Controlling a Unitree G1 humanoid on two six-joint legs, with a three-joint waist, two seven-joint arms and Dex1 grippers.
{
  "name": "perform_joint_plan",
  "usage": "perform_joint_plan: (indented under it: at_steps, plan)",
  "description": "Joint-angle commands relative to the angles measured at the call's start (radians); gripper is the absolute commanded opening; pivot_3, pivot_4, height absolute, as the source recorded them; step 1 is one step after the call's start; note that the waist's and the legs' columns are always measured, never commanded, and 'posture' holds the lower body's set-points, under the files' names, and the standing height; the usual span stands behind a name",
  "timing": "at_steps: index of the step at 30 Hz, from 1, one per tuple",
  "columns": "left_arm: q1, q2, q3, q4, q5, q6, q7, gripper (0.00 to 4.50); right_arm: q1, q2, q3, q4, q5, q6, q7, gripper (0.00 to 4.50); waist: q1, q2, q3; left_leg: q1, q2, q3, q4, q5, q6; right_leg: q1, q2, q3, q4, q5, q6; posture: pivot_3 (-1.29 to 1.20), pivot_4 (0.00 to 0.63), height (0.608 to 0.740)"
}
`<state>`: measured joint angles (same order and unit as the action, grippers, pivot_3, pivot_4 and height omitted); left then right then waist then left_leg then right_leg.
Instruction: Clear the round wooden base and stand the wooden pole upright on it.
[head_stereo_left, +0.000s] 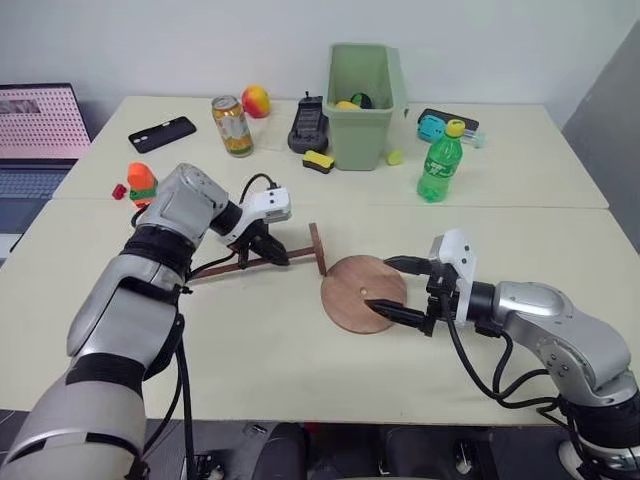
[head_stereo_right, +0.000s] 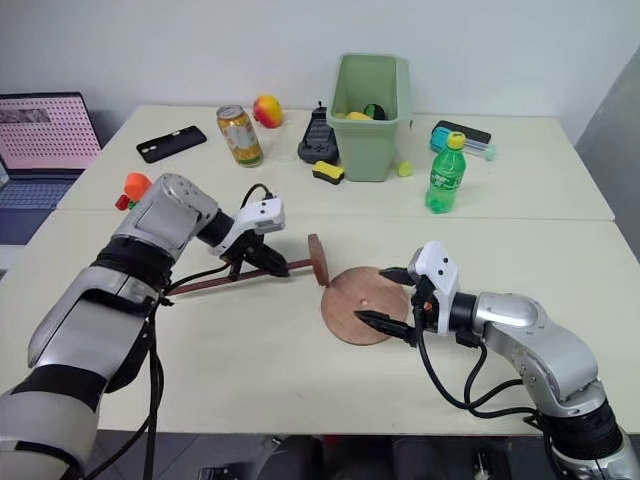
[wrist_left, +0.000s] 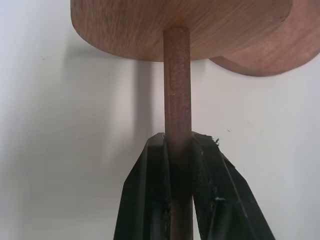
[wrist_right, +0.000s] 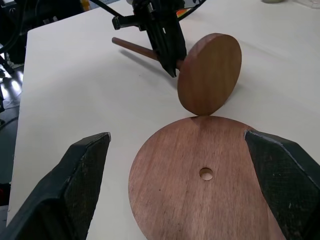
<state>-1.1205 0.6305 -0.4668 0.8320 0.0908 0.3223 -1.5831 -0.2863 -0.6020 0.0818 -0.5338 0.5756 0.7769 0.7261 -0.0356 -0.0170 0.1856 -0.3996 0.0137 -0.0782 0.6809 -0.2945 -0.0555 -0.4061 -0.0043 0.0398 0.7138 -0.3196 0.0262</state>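
- Two grippers: left gripper (head_stereo_left: 275, 252) clamped on pole (head_stereo_left: 262, 261), right gripper (head_stereo_left: 398, 288) spread apart around base (head_stereo_left: 360, 292).
- Pole's disc touches base at 11 o'clock.

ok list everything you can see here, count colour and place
base: 1, reddish-brown disc, table centre, nothing on it
pole: 1, dark brown with end disc, lying beside the base
bin: 1, green, table's far side
bottle: 1, green, yellow cap, right of bin
can: 1, gold, left of bin
phone: 1, black, far left
fruit: 1, red-yellow, behind can
laptop: 1, pink screen, left of the table
table: 1, cream
left gripper: 1, black fingers, shut on pole
right gripper: 1, black fingers, open astride base's right edge
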Motion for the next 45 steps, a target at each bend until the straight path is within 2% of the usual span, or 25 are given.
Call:
perform_joint_plan:
  at_steps: [1, 6, 8, 13, 14, 16, 19, 28, 29, 40, 41, 45]
  plan:
    - [-0.014, 0.002, 0.017, -0.051, 0.010, 0.004, -0.021, 1.61, -0.007, 0.002, -0.010, -0.034, 0.027, -0.003, 0.008, 4.50, 0.000, 0.000, 0.000, 0.000, 0.000, 0.000, 0.000, 0.000, 0.000, 0.000, 0.000, 0.000, 0.000, 0.000, 0.000, 0.00, 0.150, 0.740]
    - [-0.013, 0.020, -0.053, -0.103, 0.015, -0.040, -0.031, 2.77, -0.030, 0.014, 0.007, -0.017, 0.027, -0.005, 0.014, 4.50, 0.001, 0.000, 0.000, 0.000, 0.000, 0.000, 0.000, 0.000, 0.000, 0.000, 0.000, 0.000, 0.000, 0.000, 0.000, 0.00, 0.150, 0.740]
    - [-0.033, 0.007, -0.076, -0.081, 0.047, -0.097, -0.031, 3.07, -0.045, 0.019, 0.013, -0.001, 0.022, -0.007, 0.020, 4.50, 0.001, 0.000, 0.000, 0.000, 0.000, 0.000, 0.000, 0.000, 0.000, 0.000, 0.000, 0.000, 0.000, 0.000, 0.000, 0.00, 0.150, 0.740]
    - [-0.090, -0.035, -0.105, 0.024, 0.117, -0.196, -0.030, 4.20, -0.070, 0.031, 0.020, 0.034, 0.013, -0.014, 0.024, 4.50, 0.003, 0.000, 0.000, 0.000, -0.001, 0.001, 0.000, 0.000, 0.000, 0.000, 0.000, 0.000, 0.000, 0.000, 0.000, 0.00, 0.150, 0.740]
    - [-0.101, -0.049, -0.105, 0.061, 0.140, -0.234, 0.011, 4.42, -0.070, 0.034, 0.021, 0.036, 0.013, -0.014, 0.023, 4.50, 0.002, 0.000, 0.000, 0.000, -0.001, 0.001, 0.000, 0.000, 0.000, 0.000, 0.000, 0.000, 0.000, 0.000, 0.000, 0.00, 0.150, 0.740]
    - [-0.113, -0.066, -0.099, 0.108, 0.169, -0.283, 0.061, 4.47, -0.068, 0.037, 0.023, 0.034, 0.014, -0.012, 0.021, 4.50, 0.002, 0.000, 0.000, 0.000, -0.001, 0.001, 0.000, 0.000, 0.000, 0.000, 0.000, 0.000, 0.000, 0.000, 0.000, 0.00, 0.150, 0.740]
    - [-0.134, -0.090, -0.073, 0.149, 0.166, -0.266, 0.028, 4.47, -0.056, 0.049, 0.023, 0.027, 0.015, -0.012, 0.009, 4.50, 0.001, 0.000, 0.000, 0.000, -0.001, 0.001, 0.000, 0.000, 0.000, 0.000, 0.000, 0.000, 0.000, 0.000, 0.000, 0.00, 0.150, 0.740]
    - [-0.177, -0.117, -0.058, 0.213, 0.187, -0.295, 0.014, 2.95, -0.035, 0.060, 0.021, 0.011, 0.009, -0.018, -0.009, 4.50, 0.000, 0.000, 0.000, 0.000, -0.001, 0.001, 0.000, 0.000, 0.000, 0.000, 0.000, 0.000, 0.000, 0.000, 0.000, 0.00, 0.150, 0.740]
    - [-0.178, -0.117, -0.058, 0.215, 0.190, -0.302, 0.011, 2.62, -0.034, 0.059, 0.021, 0.010, 0.007, -0.019, -0.010, 4.50, 0.000, 0.000, 0.000, 0.000, -0.001, 0.001, 0.000, 0.000, 0.000, 0.000, 0.000, 0.000, 0.000, 0.000, 0.000, 0.00, 0.150, 0.740]
    - [-0.176, -0.115, -0.038, 0.233, 0.201, -0.319, -0.002, 0.41, -0.038, 0.053, 0.015, 0.014, 0.005, -0.024, -0.001, 4.50, 0.000, 0.000, 0.000, 0.000, -0.001, 0.001, 0.000, 0.000, 0.000, 0.000, 0.000, 0.000, 0.000, 0.000, 0.000, 0.00, 0.150, 0.740]
    - [-0.177, -0.115, -0.036, 0.236, 0.202, -0.321, -0.001, 0.26, -0.039, 0.052, 0.015, 0.017, 0.003, -0.025, 0.002, 4.50, 0.000, 0.000, 0.000, 0.000, -0.001, 0.001, 0.000, 0.000, 0.000, 0.000, 0.000, 0.000, 0.000, 0.000, 0.000, 0.00, 0.150, 0.740]
    - [-0.203, -0.116, 0.047, 0.234, 0.132, -0.271, -0.006, 0.26, -0.049, 0.044, 0.011, 0.012, 0.009, -0.024, 0.012, 4.50, 0.000, 0.000, 0.000, 0.000, -0.001, 0.001, 0.000, 0.000, 0.000, 0.000, 0.000, 0.000, 0.000, 0.000, 0.000, 0.00, 0.150, 0.740]
